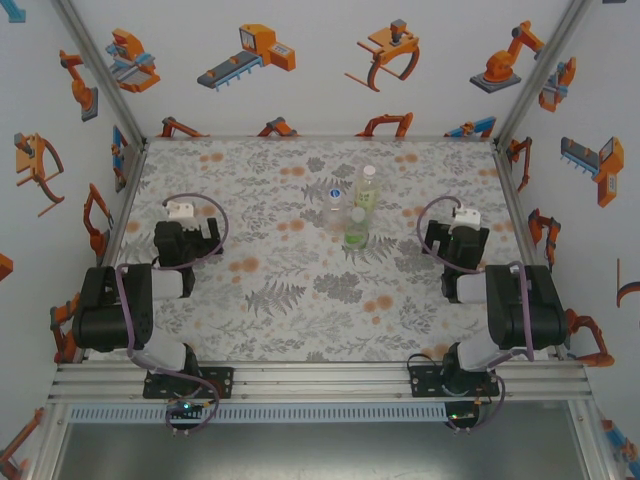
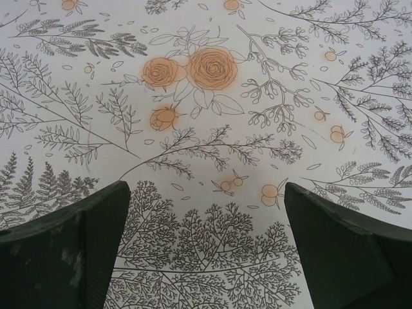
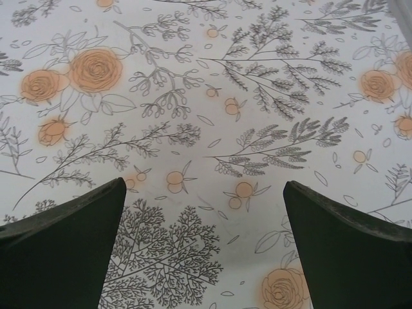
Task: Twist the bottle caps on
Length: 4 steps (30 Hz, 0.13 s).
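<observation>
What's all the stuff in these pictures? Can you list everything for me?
small clear plastic bottles: three; one green-tinted, one pale yellow, one colourless; bunched together mid-table.
flowery table cloth: one; white with grey ferns and orange flowers; covering the table.
robot pictures: many; orange and blue-grey; on the white walls.
metal rail: one; silver; along the near edge.
black robot arms: two; left arm and right arm; either side of the near edge.
claws: two; dark; left claw and right claw, both open over bare cloth.
</observation>
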### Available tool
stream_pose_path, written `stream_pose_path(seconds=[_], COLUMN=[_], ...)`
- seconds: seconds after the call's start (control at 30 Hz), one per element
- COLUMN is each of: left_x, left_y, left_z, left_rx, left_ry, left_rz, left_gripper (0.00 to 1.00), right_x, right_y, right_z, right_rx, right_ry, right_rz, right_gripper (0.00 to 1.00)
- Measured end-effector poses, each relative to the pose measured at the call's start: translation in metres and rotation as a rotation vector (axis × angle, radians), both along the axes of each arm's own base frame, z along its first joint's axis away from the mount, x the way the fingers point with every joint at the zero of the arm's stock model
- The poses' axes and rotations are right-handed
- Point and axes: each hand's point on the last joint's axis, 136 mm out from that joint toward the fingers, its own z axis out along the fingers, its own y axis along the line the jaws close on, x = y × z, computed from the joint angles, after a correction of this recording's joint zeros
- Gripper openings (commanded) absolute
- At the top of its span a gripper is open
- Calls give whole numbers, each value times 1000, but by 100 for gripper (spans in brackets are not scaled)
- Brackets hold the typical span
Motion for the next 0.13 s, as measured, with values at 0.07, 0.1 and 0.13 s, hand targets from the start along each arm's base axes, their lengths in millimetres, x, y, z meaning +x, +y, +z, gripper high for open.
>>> stream_pose_path(seconds=[0.07,0.1,0.13], left_x=[0,0,0], left_y=[2,2,2], left_z=[-1,-1,-1], left_rx=[-7,-8,-10], left_ry=[2,4,4], left_rz=[5,6,7], left_gripper=[97,97,97], right_x=[2,3,4], right_y=[2,2,1], right_z=[0,1,1], right_rx=[14,20,23], right_ry=[3,1,-1], right_rz=[22,28,29], right_gripper=[99,99,99])
